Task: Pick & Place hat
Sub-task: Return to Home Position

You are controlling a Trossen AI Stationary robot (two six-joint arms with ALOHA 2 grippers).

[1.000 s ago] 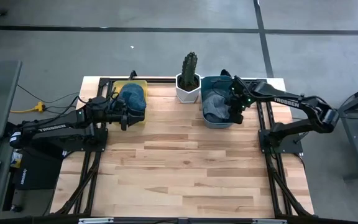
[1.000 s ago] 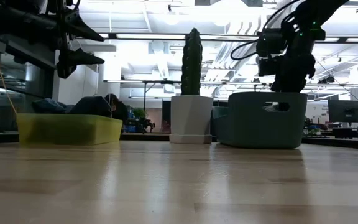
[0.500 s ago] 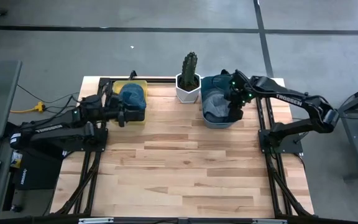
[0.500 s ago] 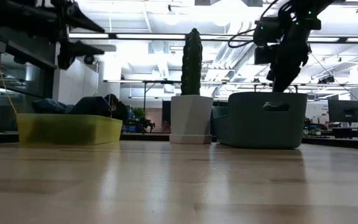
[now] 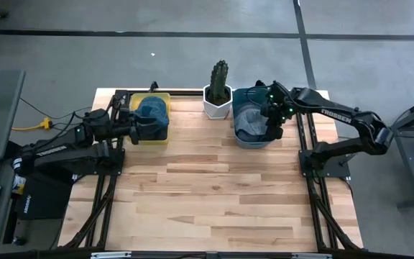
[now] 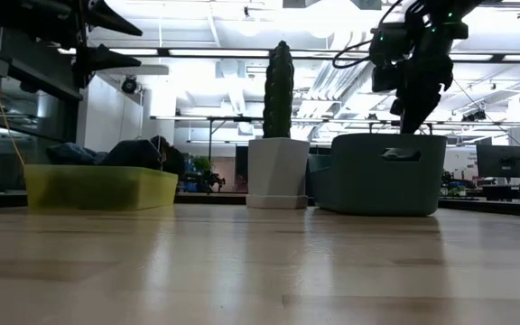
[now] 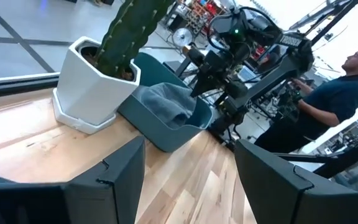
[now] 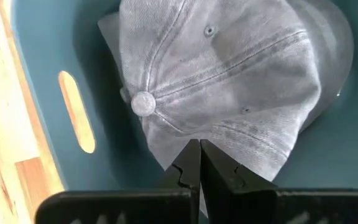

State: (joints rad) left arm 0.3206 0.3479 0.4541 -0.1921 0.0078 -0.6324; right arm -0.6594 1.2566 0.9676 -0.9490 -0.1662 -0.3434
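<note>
When seen in high view: left tool (image 5: 152, 129) over yellow bin (image 5: 157, 94) w/ blue caps (image 5: 154, 109); right tool (image 5: 272, 132) over blue bin (image 5: 244, 91), gray cap (image 5: 249, 121) inside.
Low view: left tool spread wide, empty.
Left wrist: left tool gaping, nothing btwn.
Right wrist: right tool pinched closed, empty, above gray cap.

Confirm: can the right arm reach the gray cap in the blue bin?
Probably yes: the right end effector, shut, hangs over the open-topped blue bin with the gray cap straight ahead and nothing between them.
</note>
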